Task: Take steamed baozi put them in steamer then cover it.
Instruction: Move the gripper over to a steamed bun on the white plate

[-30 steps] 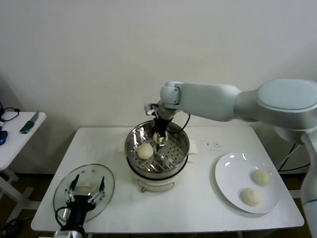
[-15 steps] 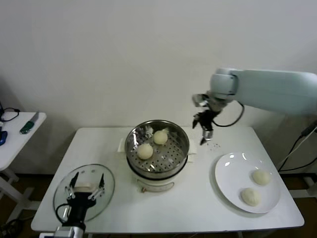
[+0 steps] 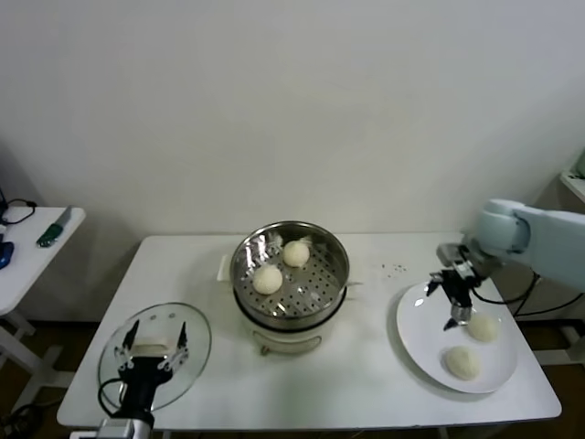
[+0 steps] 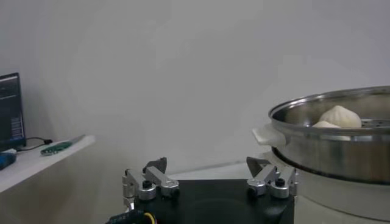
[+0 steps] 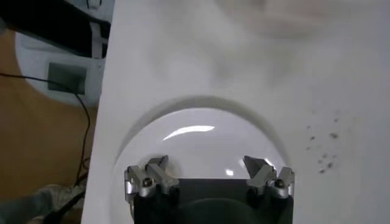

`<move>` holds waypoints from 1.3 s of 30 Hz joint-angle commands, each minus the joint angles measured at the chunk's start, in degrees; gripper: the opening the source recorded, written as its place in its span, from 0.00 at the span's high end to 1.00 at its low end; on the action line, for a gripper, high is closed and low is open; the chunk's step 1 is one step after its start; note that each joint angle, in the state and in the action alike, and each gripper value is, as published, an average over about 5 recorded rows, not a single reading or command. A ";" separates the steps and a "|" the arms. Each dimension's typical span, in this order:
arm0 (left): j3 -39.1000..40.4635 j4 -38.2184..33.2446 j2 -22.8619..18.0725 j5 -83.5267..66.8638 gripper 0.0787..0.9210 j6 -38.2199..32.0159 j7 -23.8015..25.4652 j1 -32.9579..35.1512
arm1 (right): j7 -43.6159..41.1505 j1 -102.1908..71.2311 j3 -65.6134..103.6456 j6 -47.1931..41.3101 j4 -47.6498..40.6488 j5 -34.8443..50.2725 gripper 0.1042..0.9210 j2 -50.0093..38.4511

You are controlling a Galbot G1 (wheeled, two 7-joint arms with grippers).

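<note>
The steamer [image 3: 291,297] stands mid-table with two steamed baozi [image 3: 268,279] [image 3: 295,253] on its perforated floor. Two more baozi [image 3: 482,327] [image 3: 462,363] lie on the white plate [image 3: 422,334] at the right. My right gripper [image 3: 454,304] hangs open and empty over the plate's left part, just left of the upper baozi; its wrist view shows bare plate [image 5: 201,137] between the fingertips [image 5: 207,163]. My left gripper [image 3: 154,340] waits open over the glass lid [image 3: 194,346] at front left. In the left wrist view that gripper [image 4: 207,165] faces the wall, with the steamer [image 4: 341,152] off to the right.
A small side table [image 3: 32,247] at the far left carries a green-handled tool [image 3: 50,233]. Dark specks [image 3: 395,268] dot the tabletop between steamer and plate. The plate lies close to the table's right front edge.
My right arm left the second baozi in the steamer, rose, swung right and came down over the plate. The left gripper stayed over the lid.
</note>
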 commanded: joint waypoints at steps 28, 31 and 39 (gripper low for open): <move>-0.23 1.55 -0.76 0.75 0.12 -0.37 -0.59 0.28 | -0.07 -25.55 17.34 1.76 -6.34 -13.72 0.13 -3.45; -0.24 1.60 -0.73 0.73 0.12 -0.38 -0.60 0.29 | -0.21 -25.31 17.20 1.91 -6.59 -13.71 0.18 -3.05; -0.31 1.50 -0.79 0.55 0.12 -0.36 -0.80 0.43 | -0.41 -24.44 17.06 2.50 -6.59 -13.52 0.29 -2.79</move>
